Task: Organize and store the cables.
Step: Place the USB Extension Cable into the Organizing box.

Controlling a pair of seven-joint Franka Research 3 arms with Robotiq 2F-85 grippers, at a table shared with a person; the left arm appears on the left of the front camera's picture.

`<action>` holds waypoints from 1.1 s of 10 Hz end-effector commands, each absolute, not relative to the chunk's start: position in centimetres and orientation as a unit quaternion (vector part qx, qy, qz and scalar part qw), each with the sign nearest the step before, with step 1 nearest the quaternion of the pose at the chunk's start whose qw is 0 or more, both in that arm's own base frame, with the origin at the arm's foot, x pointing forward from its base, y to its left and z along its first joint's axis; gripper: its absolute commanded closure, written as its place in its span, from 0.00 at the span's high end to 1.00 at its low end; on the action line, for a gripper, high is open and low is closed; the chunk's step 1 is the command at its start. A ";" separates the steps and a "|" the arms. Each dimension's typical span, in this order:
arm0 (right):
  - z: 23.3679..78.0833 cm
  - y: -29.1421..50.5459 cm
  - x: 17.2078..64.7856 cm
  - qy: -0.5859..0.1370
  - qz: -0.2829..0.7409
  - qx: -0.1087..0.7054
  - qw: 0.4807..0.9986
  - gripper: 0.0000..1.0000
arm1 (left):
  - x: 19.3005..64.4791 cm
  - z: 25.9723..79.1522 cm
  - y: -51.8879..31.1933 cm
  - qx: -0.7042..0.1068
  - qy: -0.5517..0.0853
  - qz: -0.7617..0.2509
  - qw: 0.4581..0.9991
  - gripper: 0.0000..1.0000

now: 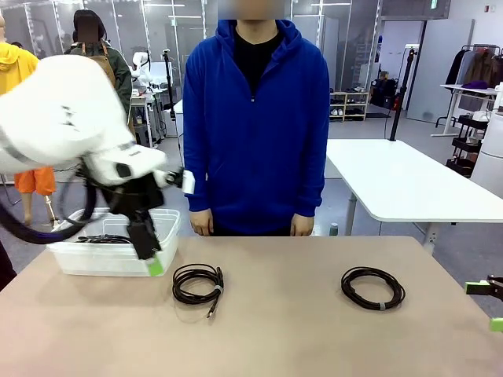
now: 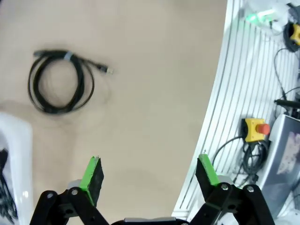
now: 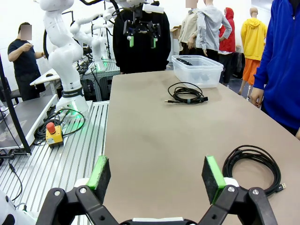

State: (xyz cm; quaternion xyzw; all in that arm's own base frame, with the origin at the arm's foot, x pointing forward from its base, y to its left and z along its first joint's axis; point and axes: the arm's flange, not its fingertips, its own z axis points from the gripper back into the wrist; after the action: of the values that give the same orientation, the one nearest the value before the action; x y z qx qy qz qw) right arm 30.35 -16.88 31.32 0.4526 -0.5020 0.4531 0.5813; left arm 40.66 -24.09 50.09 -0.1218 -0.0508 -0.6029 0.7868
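Two coiled black cables lie on the tan table: one (image 1: 196,283) left of centre, the other (image 1: 372,288) to the right. More cable (image 1: 102,238) rests inside the clear bin (image 1: 169,236) at the left. My left gripper (image 1: 151,255) hangs open and empty at the bin's near right corner, beside the left coil. From the left wrist, that coil (image 2: 61,82) lies ahead of the gripper (image 2: 149,171). My right gripper (image 1: 487,306) is open at the table's right edge. In its wrist view the right coil (image 3: 253,166) lies just beside the open gripper (image 3: 157,173); the far coil (image 3: 186,92) and bin (image 3: 197,69) lie beyond.
A person in a blue hoodie (image 1: 255,118) stands at the far edge, hands (image 1: 201,223) down by the table. Beside the table's near edge is a ribbed metal platform (image 3: 70,154) with a yellow emergency-stop box (image 3: 52,133) and loose wires. The table's middle (image 1: 283,314) is bare.
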 end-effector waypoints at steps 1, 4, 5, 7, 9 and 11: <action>31.7 -16.8 30.5 -0.501 0.442 0.458 0.587 1.00 | 42.5 48.9 -28.0 -0.073 -0.039 -0.562 0.823 1.00; 31.7 -16.8 30.5 -0.501 0.442 0.458 0.587 1.00 | 42.4 47.3 -30.4 -0.049 -0.062 -0.577 0.813 1.00; 31.7 -16.8 30.5 -0.501 0.442 0.458 0.587 1.00 | 41.9 48.3 -29.7 -0.045 -0.080 -0.611 0.787 1.00; 31.7 -16.8 30.5 -0.501 0.442 0.458 0.587 1.00 | 42.1 46.8 -30.5 -0.065 -0.054 -0.573 0.815 1.00; 31.7 -16.8 30.5 -0.501 0.442 0.458 0.587 1.00 | 42.1 46.8 -30.5 -0.065 -0.054 -0.573 0.815 1.00; 31.7 -16.8 30.5 -0.501 0.442 0.458 0.587 1.00 | 44.2 44.9 -31.1 -0.065 -0.052 -0.538 0.839 1.00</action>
State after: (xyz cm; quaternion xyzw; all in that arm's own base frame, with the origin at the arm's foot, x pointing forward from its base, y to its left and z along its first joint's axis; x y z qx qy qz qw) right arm 30.35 -16.88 31.32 0.4526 -0.5020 0.4530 0.5813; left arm 42.60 -30.44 46.25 -0.0600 -0.0531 -0.5678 0.8193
